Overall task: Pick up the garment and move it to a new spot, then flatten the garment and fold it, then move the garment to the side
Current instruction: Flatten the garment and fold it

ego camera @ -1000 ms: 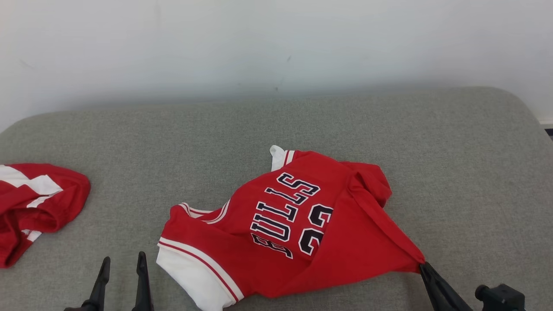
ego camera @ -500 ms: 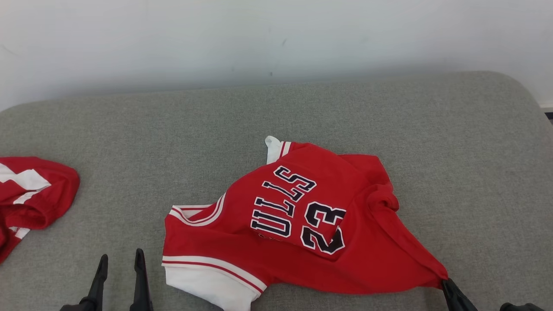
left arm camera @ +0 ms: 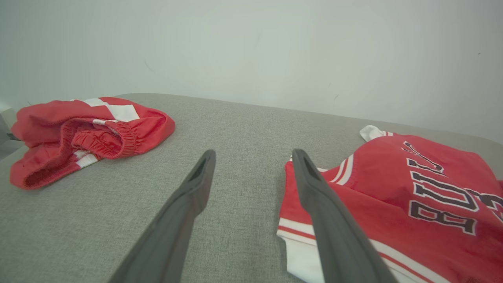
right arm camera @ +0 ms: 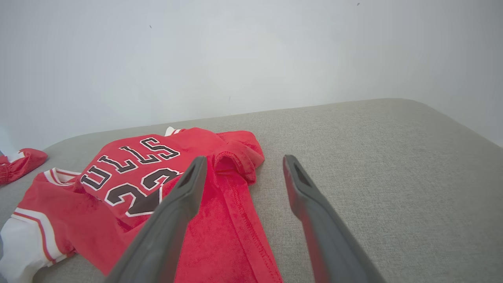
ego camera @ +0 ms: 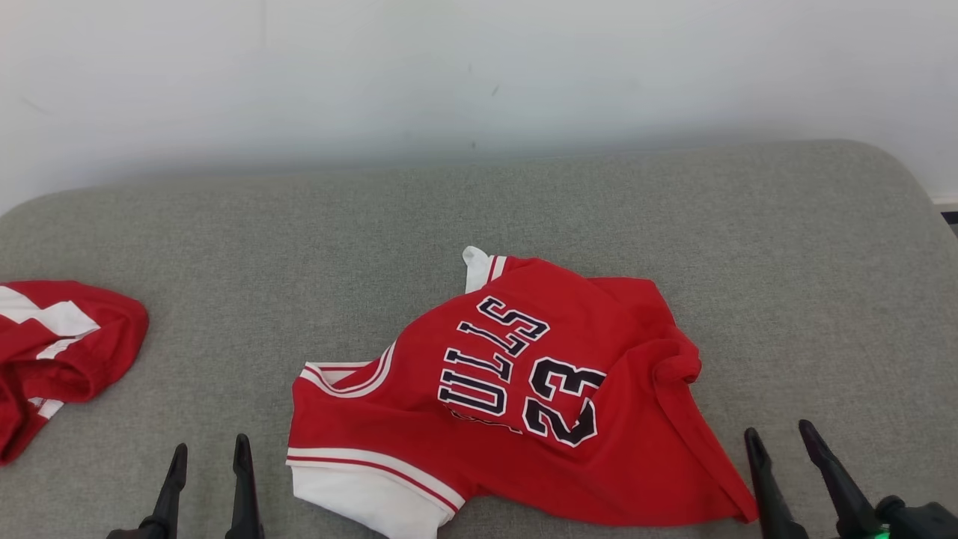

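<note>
The right gripper [ego camera: 778,436] sits at the near edge with its fingers spread and empty. Just to its left lies a red hem corner of the jersey [ego camera: 524,389] (close, though I can't tell whether a finger brushes it). The left gripper [ego camera: 210,447] is also wide apart, just beside the white-banded edge. The jersey sprawls rumpled between them on the grey cushion [ego camera: 673,224], its length running crosswise from one gripper to the other. I'd say each arm has a near corner for flattening. Further left lie red-and-white shorts [ego camera: 60,352], and beyond is the pale wall [ego camera: 479,75].
</note>
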`<state>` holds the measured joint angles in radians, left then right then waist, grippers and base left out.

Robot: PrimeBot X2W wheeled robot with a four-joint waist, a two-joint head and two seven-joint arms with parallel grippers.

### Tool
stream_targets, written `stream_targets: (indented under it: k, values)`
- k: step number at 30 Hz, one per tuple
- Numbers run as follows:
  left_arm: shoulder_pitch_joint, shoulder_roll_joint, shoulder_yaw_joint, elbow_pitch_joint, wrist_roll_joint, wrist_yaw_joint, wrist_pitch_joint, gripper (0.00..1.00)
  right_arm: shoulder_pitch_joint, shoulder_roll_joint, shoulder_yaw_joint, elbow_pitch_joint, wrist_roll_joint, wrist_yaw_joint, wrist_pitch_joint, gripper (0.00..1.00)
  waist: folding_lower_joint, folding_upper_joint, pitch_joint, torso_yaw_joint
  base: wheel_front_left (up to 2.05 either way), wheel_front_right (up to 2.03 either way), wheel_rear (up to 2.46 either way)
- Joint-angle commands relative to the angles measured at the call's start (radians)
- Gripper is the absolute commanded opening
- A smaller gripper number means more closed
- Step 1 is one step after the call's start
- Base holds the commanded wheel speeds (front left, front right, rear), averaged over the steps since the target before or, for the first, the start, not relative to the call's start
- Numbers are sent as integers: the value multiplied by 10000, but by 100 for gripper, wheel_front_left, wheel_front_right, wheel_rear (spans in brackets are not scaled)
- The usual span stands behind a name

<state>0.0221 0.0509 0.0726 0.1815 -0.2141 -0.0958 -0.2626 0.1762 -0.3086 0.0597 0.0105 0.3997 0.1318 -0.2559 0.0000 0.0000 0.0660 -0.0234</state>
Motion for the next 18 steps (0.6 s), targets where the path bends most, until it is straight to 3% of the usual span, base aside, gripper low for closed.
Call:
stream_targets:
  k: [1,11,18]
  values:
    - [109,-9,29,38,80,5,-33,100,-89,77,53,-15,-127,-23,-57,100,0,0,-35,13,0,0,0]
    - [96,-9,34,154,192,-107,-33,100,-1124,480,421,1108,-819,-23,-87,100,0,0,-241,190,0,0,0]
    - [-121,-9,-227,104,158,-147,-33,100,-3984,117,1266,2738,-1224,-23,602,100,0,0,-44,663,0,0,0]
